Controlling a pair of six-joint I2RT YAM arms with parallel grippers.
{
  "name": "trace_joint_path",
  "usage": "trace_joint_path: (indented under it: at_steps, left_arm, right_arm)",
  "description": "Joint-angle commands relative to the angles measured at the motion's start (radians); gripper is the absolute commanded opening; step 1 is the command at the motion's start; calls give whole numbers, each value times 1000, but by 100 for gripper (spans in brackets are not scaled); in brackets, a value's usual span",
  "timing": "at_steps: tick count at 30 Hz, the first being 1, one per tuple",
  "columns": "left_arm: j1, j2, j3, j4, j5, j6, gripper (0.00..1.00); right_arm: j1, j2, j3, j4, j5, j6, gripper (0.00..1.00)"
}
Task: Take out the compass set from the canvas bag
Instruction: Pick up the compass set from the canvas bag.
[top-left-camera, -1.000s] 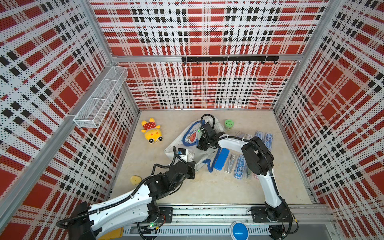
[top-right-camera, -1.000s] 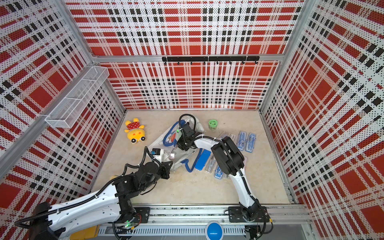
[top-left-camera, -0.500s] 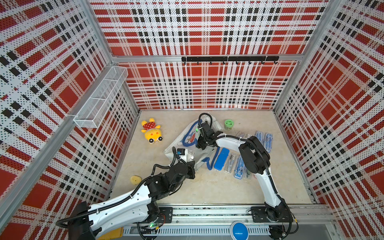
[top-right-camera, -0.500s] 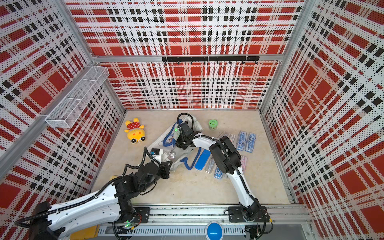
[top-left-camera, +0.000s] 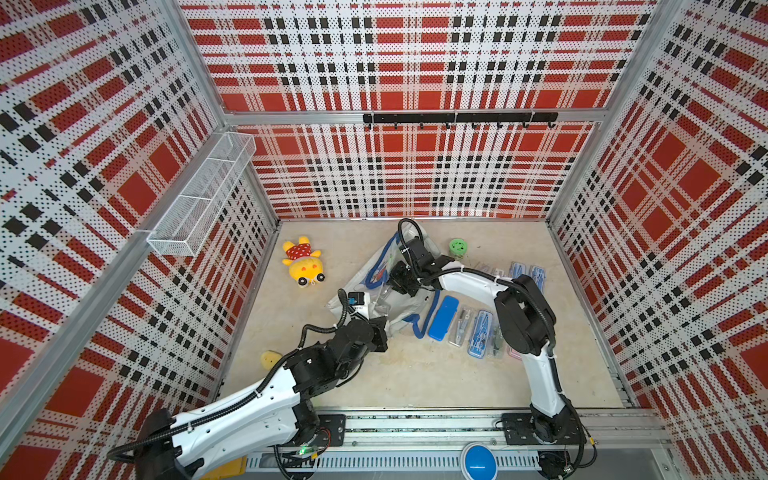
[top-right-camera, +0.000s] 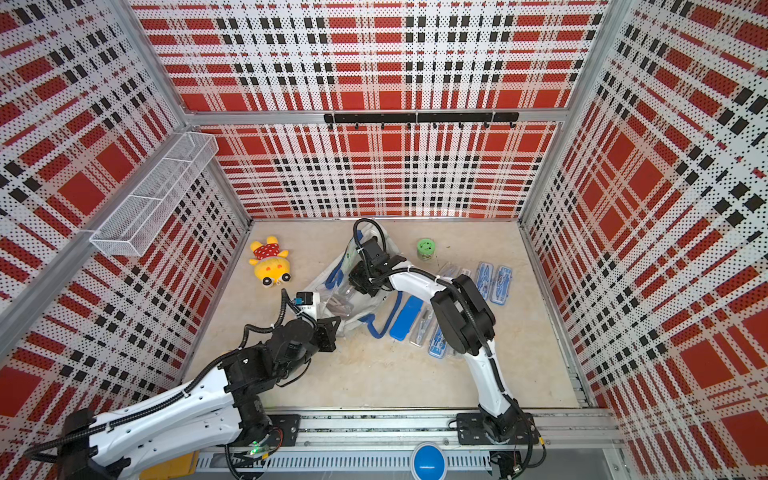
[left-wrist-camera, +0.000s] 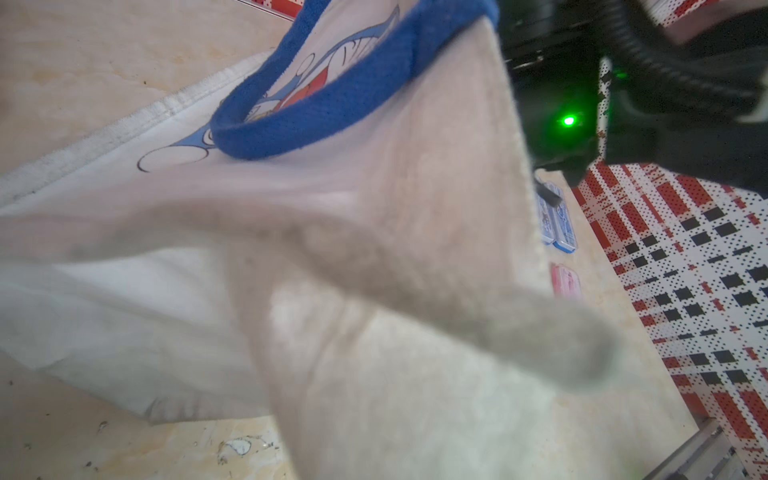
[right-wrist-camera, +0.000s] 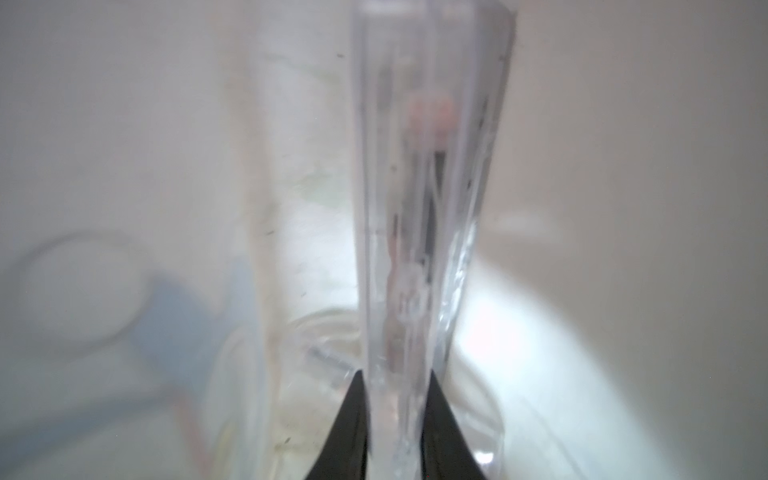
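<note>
Right gripper — narrowly parted, fingertips clamped on the clear-cased compass set, enclosed by the bag's white fabric. Left gripper fully closed, pinching the canvas bag at its lower edge, centre frame in both top views. Blue cartoon-cat print — any lettering unreadable.

The pale, stone-patterned surface carries a crumpled canvas bag near its middle, with a yellow plush toy to its left and a small green tub towards the back. Just right of the bag, a blue case and several clear cases lie side by side. A yellow lump sits by the left wall.
</note>
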Motion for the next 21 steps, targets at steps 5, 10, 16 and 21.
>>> trace_joint_path:
  at_steps: [5, 10, 16, 21]
  left_arm:
    - [39, 26, 63, 44, 15, -3, 0]
    - [78, 21, 81, 46, 42, -39, 0]
    - [189, -4, 85, 18, 138, -115, 0]
    - [296, -6, 72, 1, 265, -165, 0]
  right_arm:
    - [9, -167, -36, -27, 6, -59, 18]
    - [9, -252, -41, -61, -17, -106, 18]
    - [7, -330, -4, -141, -37, -189, 17]
    - [6, -388, -12, -97, -65, -240, 17]
